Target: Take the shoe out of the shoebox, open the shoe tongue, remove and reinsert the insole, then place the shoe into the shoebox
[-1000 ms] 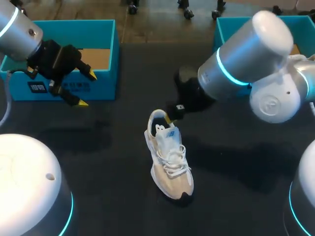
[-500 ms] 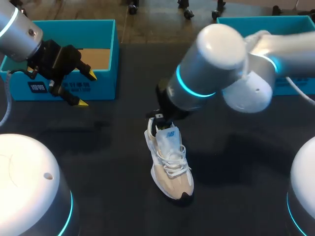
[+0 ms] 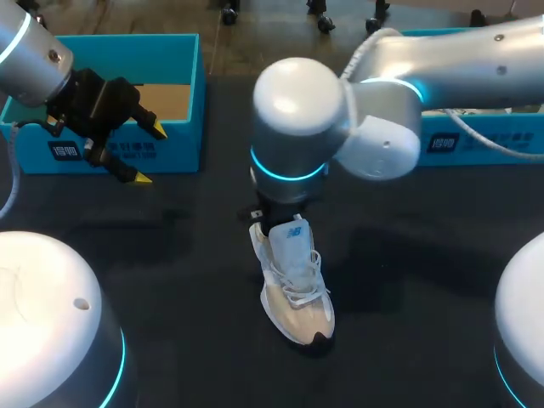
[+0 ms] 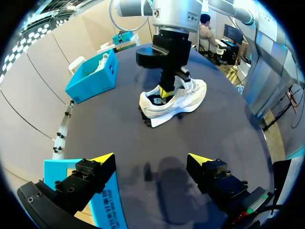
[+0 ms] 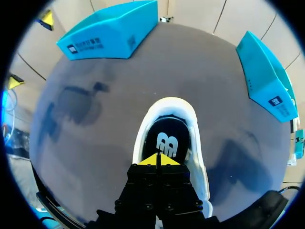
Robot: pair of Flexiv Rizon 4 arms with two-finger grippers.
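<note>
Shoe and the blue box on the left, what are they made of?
The shoe is probably soft woven fabric, white and beige and matte, with cord laces. Its dark toe edge looks like rubber. The box is likely cardboard: its floor is plain brown inside, and its blue walls are thin, flat and smooth.

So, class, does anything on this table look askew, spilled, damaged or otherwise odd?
Nothing stands out. The shoe stands upright on its sole, the right gripper, tips shut, is poised over its insole, and the left shoebox and right shoebox sit level.
</note>
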